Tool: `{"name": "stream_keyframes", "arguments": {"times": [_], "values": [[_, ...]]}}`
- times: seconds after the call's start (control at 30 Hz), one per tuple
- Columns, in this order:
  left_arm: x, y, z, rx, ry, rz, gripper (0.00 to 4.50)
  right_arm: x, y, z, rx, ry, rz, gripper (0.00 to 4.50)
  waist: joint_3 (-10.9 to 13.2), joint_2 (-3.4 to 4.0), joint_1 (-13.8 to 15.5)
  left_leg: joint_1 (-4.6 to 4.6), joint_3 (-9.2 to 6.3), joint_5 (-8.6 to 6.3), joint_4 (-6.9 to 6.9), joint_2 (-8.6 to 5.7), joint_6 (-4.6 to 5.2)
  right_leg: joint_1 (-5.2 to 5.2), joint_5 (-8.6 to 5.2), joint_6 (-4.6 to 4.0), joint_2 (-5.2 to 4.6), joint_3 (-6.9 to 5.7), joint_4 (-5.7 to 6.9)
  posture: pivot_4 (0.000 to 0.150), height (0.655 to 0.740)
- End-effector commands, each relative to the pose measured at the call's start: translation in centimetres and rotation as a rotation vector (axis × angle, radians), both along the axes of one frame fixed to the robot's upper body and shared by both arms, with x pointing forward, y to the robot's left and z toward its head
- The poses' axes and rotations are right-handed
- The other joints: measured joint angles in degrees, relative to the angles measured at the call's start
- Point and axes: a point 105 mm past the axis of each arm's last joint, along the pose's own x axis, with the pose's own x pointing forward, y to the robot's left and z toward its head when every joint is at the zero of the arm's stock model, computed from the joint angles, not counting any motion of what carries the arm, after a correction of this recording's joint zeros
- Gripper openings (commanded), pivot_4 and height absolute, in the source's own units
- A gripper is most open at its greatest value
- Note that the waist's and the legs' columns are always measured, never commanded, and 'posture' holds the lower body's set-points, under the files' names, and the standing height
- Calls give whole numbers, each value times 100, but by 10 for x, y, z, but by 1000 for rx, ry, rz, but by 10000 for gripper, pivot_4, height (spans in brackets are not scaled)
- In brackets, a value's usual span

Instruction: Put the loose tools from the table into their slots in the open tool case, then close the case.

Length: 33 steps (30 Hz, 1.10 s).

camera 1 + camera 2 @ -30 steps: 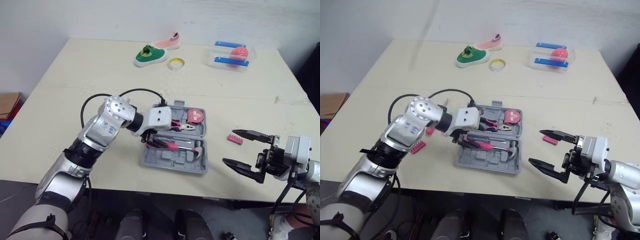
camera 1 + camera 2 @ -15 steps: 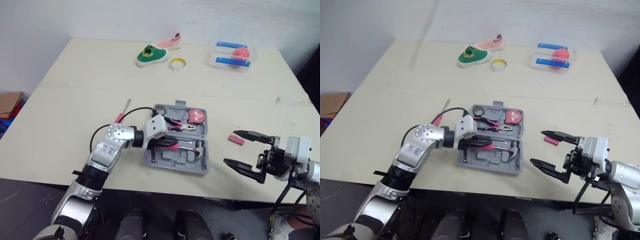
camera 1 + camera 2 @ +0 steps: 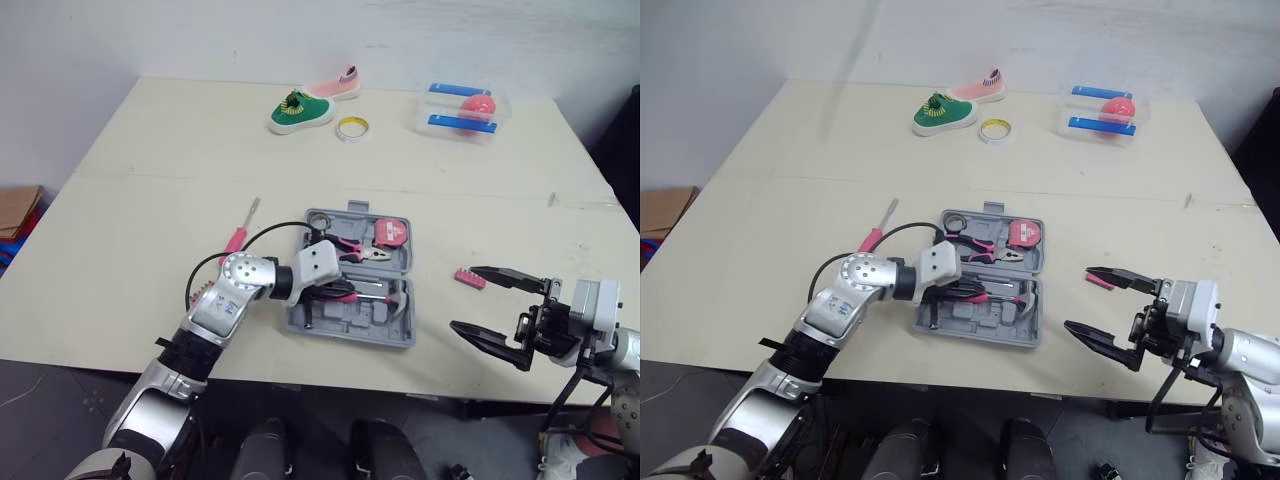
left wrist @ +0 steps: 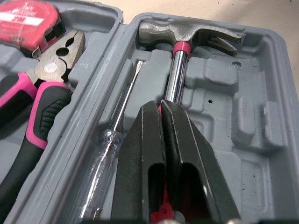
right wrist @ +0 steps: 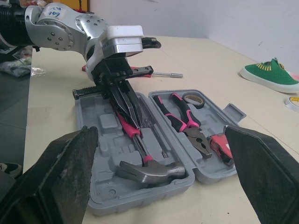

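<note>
Reaches down into the open tool case (image 3: 345, 336) with the left gripper (image 4: 160, 105), jaws shut tight, barely a sliver of gap between the two black fingers (image 4: 140, 154). Covers the hammer (image 4: 188, 32), which lies in its moulded slot directly beneath those jaws, chrome shaft running out from under the tips and steel head seated just beyond them at the end of the tray; cannot tell whether pressing on the handle or merely lying over it. Just beside the closed jaws, toward the hinge, a clear-handled screwdriver (image 4: 122, 106) in the next groove. Past that, in the case's other half, pink-and-black pliers (image 4: 46, 88) and a red tape measure (image 4: 25, 18), both seated. Well apart from those jaws, out on the table (image 3: 150, 180) beyond the case's outer side, a loose pink-handled screwdriver (image 3: 240, 228). Off the opposite side of the case, near the table's front edge, holds the right gripper (image 3: 465, 298) with jaws spread wide and nothing between them. Near its farther fingertip, flat on the table, a small pink bit holder (image 3: 470, 277). Far from both pairs of jaws, toward the table's back edge: a green shoe (image 3: 298, 112), a pink shoe (image 3: 335, 87), a yellow roll of tape (image 3: 351, 127) and a clear box (image 3: 462, 110) with blue strips.
</note>
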Motion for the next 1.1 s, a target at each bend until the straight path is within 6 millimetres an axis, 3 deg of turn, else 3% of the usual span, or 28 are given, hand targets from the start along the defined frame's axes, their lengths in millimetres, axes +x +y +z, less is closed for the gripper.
{"name": "stream_keyframes", "arguments": {"times": [0.03,0.2,0.5,0.6,0.8,0.87,0.93,0.97,1.1], "values": [[4,10,-30,139,49,48,600,-3,-2,7,5,-43,-21,45000,0,1,0,7,0,-1,0,0,0,7,0,0,0,0,-1,1500,7400],[1,8,-43,219,49,9,600,-2,-2,6,7,-43,-28,45000,-20,24,5,42,-21,-31,0,3,20,63,0,0,-9,4,-23,1500,7400],[-18,8,-92,354,167,-14,600,-2,-7,3,6,-41,-50,45000,-125,70,35,55,-27,-48,0,1,39,92,2,4,-12,0,-44,1500,7400],[-24,8,-105,393,171,-38,600,-4,-10,-1,6,-40,-56,45000,-146,74,27,122,-27,-86,-7,5,26,161,1,5,-12,0,-64,1500,7400],[-28,19,-124,471,189,-29,600,-6,-14,-7,13,-39,-73,45000,-244,81,7,141,-31,-111,-17,15,19,184,0,6,-10,3,-103,1500,7400],[-23,12,-114,389,186,3,600,-6,-15,-9,12,-37,-74,45000,-258,87,3,143,-31,-112,-18,17,19,185,0,5,-10,4,-106,1500,7400],[-16,-6,-87,219,133,-3,600,-6,-18,-10,14,-39,-79,45000,-263,98,3,143,-32,-113,-19,17,21,186,0,6,-12,7,-114,1500,7400],[-13,-13,-63,111,91,-25,600,-6,-21,-11,14,-40,-82,45000,-259,109,3,142,-31,-113,-20,16,22,186,1,6,-16,8,-116,1500,7400],[-7,-16,-10,-100,-21,-63,600,-5,-27,-13,19,-42,-91,45000,-183,134,-16,121,-31,-103,-34,16,20,155,0,4,-18,6,-111,1500,7400]]}}
